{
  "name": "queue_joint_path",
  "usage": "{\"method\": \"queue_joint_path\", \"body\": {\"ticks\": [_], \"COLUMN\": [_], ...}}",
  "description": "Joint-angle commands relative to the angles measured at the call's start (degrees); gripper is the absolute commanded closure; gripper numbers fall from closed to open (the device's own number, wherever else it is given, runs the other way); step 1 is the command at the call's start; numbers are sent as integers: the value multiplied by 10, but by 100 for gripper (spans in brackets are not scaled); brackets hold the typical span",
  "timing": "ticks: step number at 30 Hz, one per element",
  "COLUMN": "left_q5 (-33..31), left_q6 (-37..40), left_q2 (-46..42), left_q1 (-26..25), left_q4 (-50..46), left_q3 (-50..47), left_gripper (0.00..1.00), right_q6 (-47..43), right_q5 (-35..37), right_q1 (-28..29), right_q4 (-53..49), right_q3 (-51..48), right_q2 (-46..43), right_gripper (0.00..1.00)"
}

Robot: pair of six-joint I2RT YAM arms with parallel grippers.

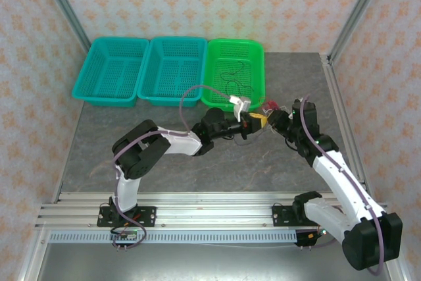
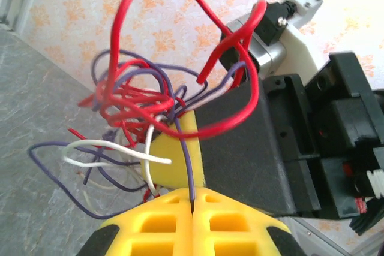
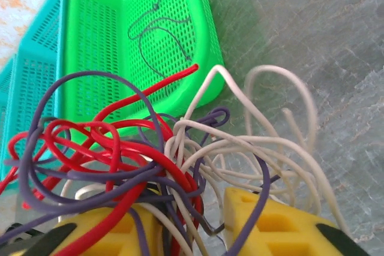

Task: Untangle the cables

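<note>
One knot of thin red, purple, white cables (image 2: 129,97) between tools: left gripper (image 2: 192,199) clamps purple strand (image 2: 191,172); right gripper (image 3: 192,208) hold unclear.

No readable text, labels or numbers anywhere.

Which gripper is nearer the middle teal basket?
Left. The left gripper sits front-right of the middle teal basket; the right gripper lies farther right, across the cables from it.
</note>
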Motion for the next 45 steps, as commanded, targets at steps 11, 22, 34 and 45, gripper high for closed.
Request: {"method": "queue_joint_path", "body": {"ticks": [11,22,34,45], "left_q5": [-103,-187,-184,-197], "left_q6": [-21,-36,-35,-34], "left_q2": [-99,-105,-119,-136], "left_q1": [5,8,18,20], "left_q4": [-145,-232,-229,-238], "left_q3": [-141,-168,-180,-191], "left_gripper": [100,100,100,100], "right_q6": [-4,-62,-132,-121], "right_q5": [-98,-60,40,280], "right_q1": [8,102,249,289], "right_q4": [-60,-70,-12,-35], "right_q3": [-90,-35,-28,-4], "right_q2": [33,105,72,199], "right_gripper": [60,29,30,88]}}
